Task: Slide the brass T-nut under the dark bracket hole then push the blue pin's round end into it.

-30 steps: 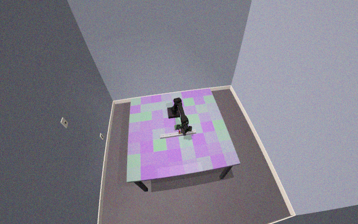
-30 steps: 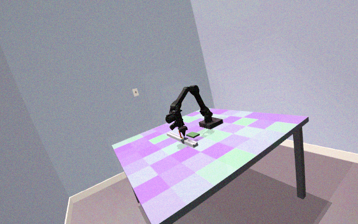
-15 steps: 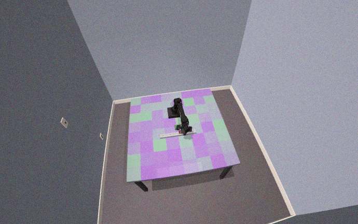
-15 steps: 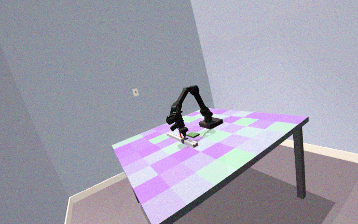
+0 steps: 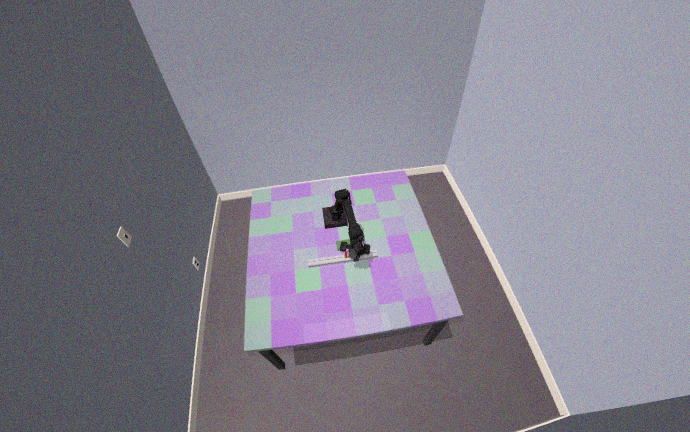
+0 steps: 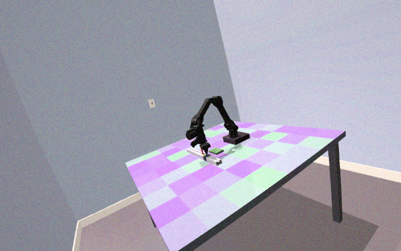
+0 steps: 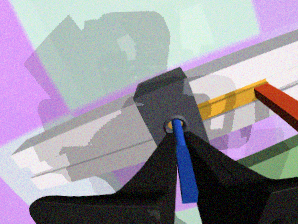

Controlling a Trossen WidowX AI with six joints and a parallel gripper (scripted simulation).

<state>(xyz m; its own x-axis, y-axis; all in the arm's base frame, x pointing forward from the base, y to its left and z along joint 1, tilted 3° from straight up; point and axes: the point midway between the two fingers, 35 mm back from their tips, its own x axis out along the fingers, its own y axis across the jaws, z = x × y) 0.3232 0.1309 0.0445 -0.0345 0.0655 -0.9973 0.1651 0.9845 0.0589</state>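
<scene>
Patchwork purple-and-green rectangular table [image 5: 325,300] [image 6: 204,177] carries the black six-joint arm [image 5: 350,211] [image 6: 202,112]. Long pale aluminum rail [image 5: 325,262] [image 6: 214,160] [image 7: 105,150] lies flat, dark block-shaped bracket [image 7: 162,102] across it. Flat green tray [image 5: 339,243] [image 6: 215,151] [image 7: 280,165] sits beside rail. Brass T-nut [image 7: 227,102] is in the slot, reaching under bracket, orange-red handle [image 5: 346,254] [image 6: 201,151] [image 7: 280,104] sticking up. Black gripper [image 5: 355,257] [image 6: 206,154] [image 7: 178,139] clamps slim blue pin [image 7: 185,167], tip at bracket hole.
</scene>
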